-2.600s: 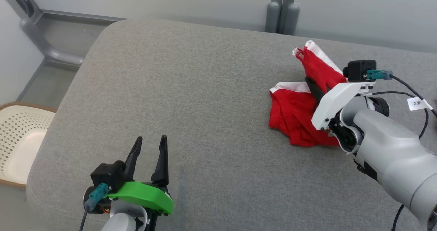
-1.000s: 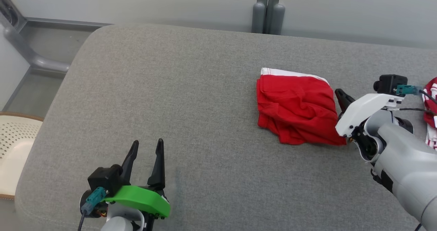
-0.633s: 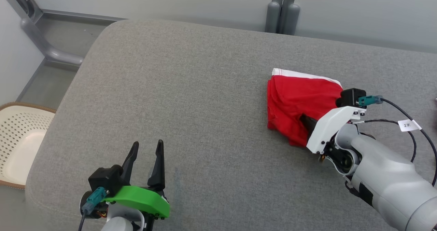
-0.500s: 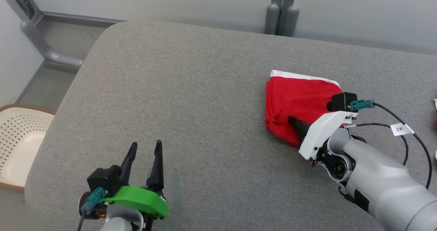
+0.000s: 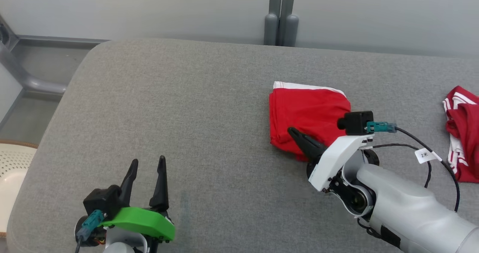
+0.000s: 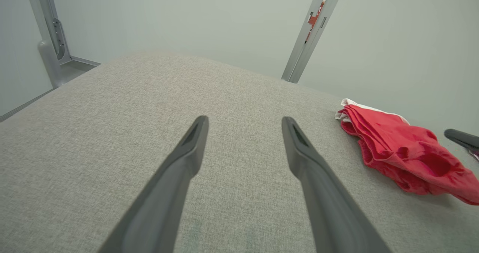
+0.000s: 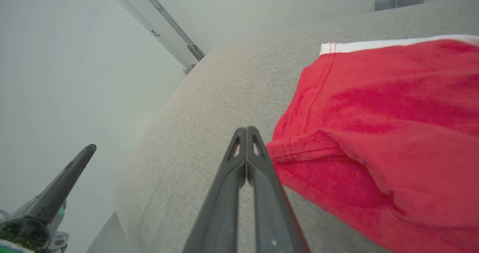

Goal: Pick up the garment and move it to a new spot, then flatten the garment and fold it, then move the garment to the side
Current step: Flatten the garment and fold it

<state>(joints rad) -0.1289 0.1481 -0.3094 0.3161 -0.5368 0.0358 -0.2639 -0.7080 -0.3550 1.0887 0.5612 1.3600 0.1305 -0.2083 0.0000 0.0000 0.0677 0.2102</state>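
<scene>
At 7 o'clock on the garment (image 5: 308, 109), right gripper (image 5: 292, 130) closed, holding nothing; left gripper (image 5: 147, 160) spread wide, well apart

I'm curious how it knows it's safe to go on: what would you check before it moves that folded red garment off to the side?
1. Fold done: ok. The red garment lies as a compact stack, with its white band at the far edge.
2. Grip on it: not ok. The right gripper is shut with nothing between its fingers, beside the garment's near corner.
3. Other arm clear: ok. The left gripper is open, well apart from the garment.
4. Room to move: ok. Bare grey cushion lies to the garment's left.
5. The second red garment: ok, apart from the folded one.
6. Right fingertips touching the cushion: cannot tell.
</scene>
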